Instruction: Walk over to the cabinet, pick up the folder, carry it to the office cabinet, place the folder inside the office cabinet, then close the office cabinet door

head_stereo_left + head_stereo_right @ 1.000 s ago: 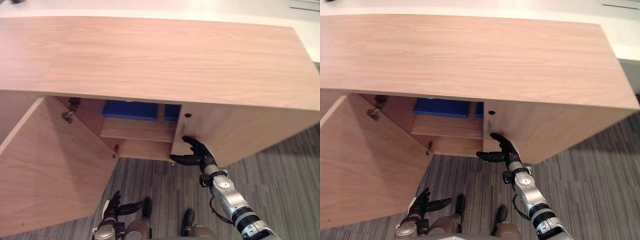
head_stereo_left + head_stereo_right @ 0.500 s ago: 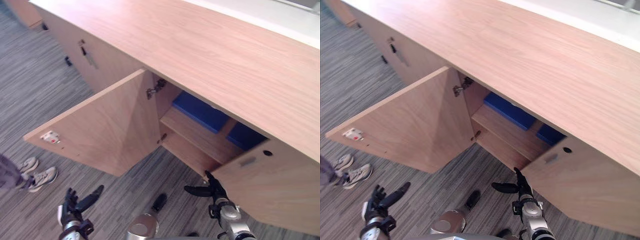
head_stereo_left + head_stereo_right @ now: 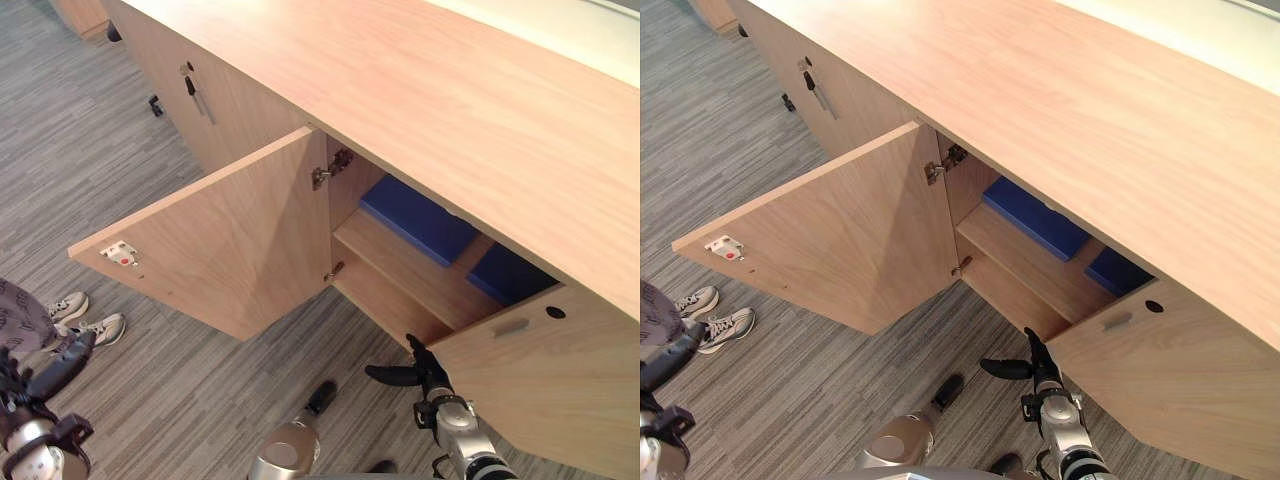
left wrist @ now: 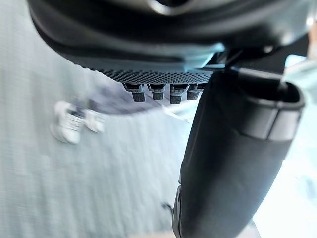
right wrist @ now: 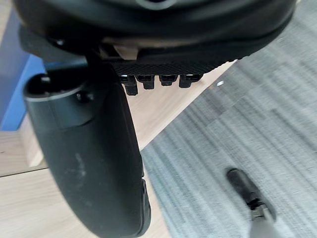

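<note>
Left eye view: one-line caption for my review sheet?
Cabinet's left door stands wide open, blue folder on the shelf inside; open right hand beside the right door, left hand hanging low.

Even light, shaded cabinet (image 3: 400, 90) interior

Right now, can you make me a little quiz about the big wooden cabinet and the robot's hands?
1. True or false: the light-wood cabinet door on the left stands shut.
2. What colour are the flat folders on the inner wooden shelf? A red, B blue, C green.
3. Fill in: the robot's dark right hand holds ____.
Key: 1 false, it stands wide open. 2 B. 3 nothing; its fingers are straight.
</note>
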Controlling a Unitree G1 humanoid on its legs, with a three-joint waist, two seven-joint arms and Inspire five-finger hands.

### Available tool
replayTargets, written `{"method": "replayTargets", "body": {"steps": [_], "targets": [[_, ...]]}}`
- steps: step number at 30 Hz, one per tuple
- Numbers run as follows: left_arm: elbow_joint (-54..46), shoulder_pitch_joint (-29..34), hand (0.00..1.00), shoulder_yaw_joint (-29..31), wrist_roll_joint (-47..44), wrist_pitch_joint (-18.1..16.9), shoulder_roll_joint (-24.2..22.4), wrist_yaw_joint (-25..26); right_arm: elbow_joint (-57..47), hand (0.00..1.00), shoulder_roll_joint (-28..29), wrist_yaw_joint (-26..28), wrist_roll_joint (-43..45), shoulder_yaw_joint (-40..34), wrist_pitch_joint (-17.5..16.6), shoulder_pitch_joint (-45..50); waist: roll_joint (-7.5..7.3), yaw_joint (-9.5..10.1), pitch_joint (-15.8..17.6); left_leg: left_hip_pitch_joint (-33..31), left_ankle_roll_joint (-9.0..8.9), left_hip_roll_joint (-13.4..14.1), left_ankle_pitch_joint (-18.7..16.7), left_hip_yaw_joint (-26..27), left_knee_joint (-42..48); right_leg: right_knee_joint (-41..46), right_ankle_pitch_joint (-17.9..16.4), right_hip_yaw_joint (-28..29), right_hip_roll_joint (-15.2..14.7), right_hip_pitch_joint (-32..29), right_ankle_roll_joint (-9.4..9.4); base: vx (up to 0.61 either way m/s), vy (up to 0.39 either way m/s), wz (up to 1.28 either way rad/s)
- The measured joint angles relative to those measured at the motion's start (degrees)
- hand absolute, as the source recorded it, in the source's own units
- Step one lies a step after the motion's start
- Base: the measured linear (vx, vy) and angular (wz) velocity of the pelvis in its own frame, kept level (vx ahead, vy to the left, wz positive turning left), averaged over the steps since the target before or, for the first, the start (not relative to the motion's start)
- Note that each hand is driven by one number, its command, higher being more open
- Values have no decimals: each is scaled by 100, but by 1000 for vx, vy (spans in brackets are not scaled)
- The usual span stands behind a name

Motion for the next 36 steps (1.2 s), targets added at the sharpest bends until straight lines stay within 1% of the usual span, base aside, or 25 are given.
{"method": "replayTargets", "body": {"steps": [2,3,4,7,9,11,13,17,19,21,23,24,25,26,28,29,30,31,32,33,34,36], "targets": [[0,-220,100,-82,64,-20,230,-27,-58,100,41,49,12,33,3,36,-106,-83,55,58,-9,78,3,162,-4,4,5,178,32,-21,-1,-73,-50,-32],[0,-266,100,-100,114,-20,263,-55,-87,100,58,60,13,32,3,43,-137,-110,56,63,-10,98,1,202,-5,6,7,226,42,-38,-1,-226,-42,-118],[37,-560,100,-545,237,-9,299,-181,-309,100,142,135,15,28,1,92,-292,-263,59,100,-55,292,-40,707,-9,-50,144,747,148,-224,-58,-231,-31,-106],[71,-549,100,-505,289,-3,378,-226,-343,100,136,167,16,21,17,315,-313,-288,49,99,-56,348,-103,765,-9,-132,179,786,208,-215,-87,-122,-27,-38],[71,-524,100,-546,321,-2,343,-195,-344,100,150,215,16,25,23,373,-336,-317,39,105,-68,406,-136,879,-9,-154,213,841,218,-228,-75,-23,-10,-15],[71,-361,100,-510,316,-7,276,-80,-358,100,207,235,16,4,23,407,-346,-304,34,168,-74,426,-142,1094,-9,-159,256,1011,206,-233,-76,2,22,-35],[41,-236,100,-522,319,-7,268,-81,-369,100,223,240,15,-9,23,442,-346,-306,34,181,-43,418,-131,1173,-9,-158,269,1067,188,-232,-66,-3,32,-20],[-302,222,100,-606,317,11,-167,-82,-368,100,281,247,9,-53,27,478,-346,-319,34,209,-15,378,-158,1341,-9,-211,354,1198,136,-238,-26,-18,44,-16],[-701,750,100,-903,317,24,-549,-84,-368,100,388,255,-11,-196,35,491,-342,-327,32,207,37,350,-187,1430,-8,-223,407,1265,94,-277,-2,-41,71,-13],[-858,1120,100,-1210,317,36,-748,-93,-363,100,417,261,-14,-204,58,495,-338,-328,34,205,58,355,-199,1626,-7,-216,445,1354,64,-325,10,-42,63,-21],[-858,1546,100,-1860,325,143,-1054,-147,-368,100,469,276,-14,-245,59,455,-324,-339,34,195,67,395,-202,2044,-7,-214,492,1578,49,-432,4,-74,69,-39],[-852,1637,100,-2013,317,172,-1137,-179,-370,100,480,276,-14,-254,59,454,-323,-347,35,189,69,396,-201,2118,-6,-213,492,1649,49,-465,-9,-83,63,-42],[-854,1861,100,-2371,333,176,-1301,-293,-370,100,499,274,-14,-302,59,456,-309,-357,43,185,71,411,-201,2301,-6,-195,495,1870,53,-559,-4,-108,74,-42],[-854,2034,100,-2779,334,201,-1396,-443,-370,100,514,267,-14,-370,59,466,-267,-375,52,179,72,420,-202,2465,-5,-148,485,2079,57,-662,22,-118,75,-43],[-854,2149,100,-3279,413,263,-1448,-647,-369,100,522,235,-12,-423,60,464,-207,-412,54,172,74,444,-203,2692,-4,-95,482,2327,63,-798,52,-92,48,-42],[-854,2154,100,-3682,616,317,-1450,-809,-369,100,534,231,-12,-414,61,437,-164,-523,39,152,74,470,-203,2855,-4,-85,482,2563,88,-890,54,-85,36,-64],[-853,2121,100,-4009,784,365,-1437,-983,-370,100,576,228,-7,-410,60,382,-144,-673,38,146,75,495,-204,3014,-4,-55,482,2765,126,-996,54,-76,29,-65],[-859,2085,100,-4147,813,368,-1438,-1031,-373,100,596,226,-6,-408,60,358,-141,-740,40,146,75,512,-205,3113,-4,-45,483,2864,155,-1052,53,-65,16,-87],[-861,1942,100,-4240,955,375,-1389,-1162,-375,100,627,222,-5,-404,59,338,-136,-812,37,152,89,563,-218,3331,2,-47,486,3106,191,-1166,49,-45,9,-98],[-868,1645,100,-4360,986,374,-1232,-1329,-373,100,622,223,-5,-395,60,321,-130,-890,35,157,104,606,-236,3545,2,-47,521,3285,250,-1269,25,-44,2,-99],[-871,1473,100,-4390,987,374,-1210,-1398,-373,100,612,223,-5,-390,61,312,-129,-945,35,166,112,620,-244,3634,5,-49,544,3380,263,-1315,30,-24,-1,-91],[-859,827,100,-4433,984,453,-1267,-1428,-376,100,529,229,-6,-274,60,306,-130,-1201,34,219,131,662,-304,4050,23,-132,683,3767,319,-1458,-25,1,6,-96]]}}
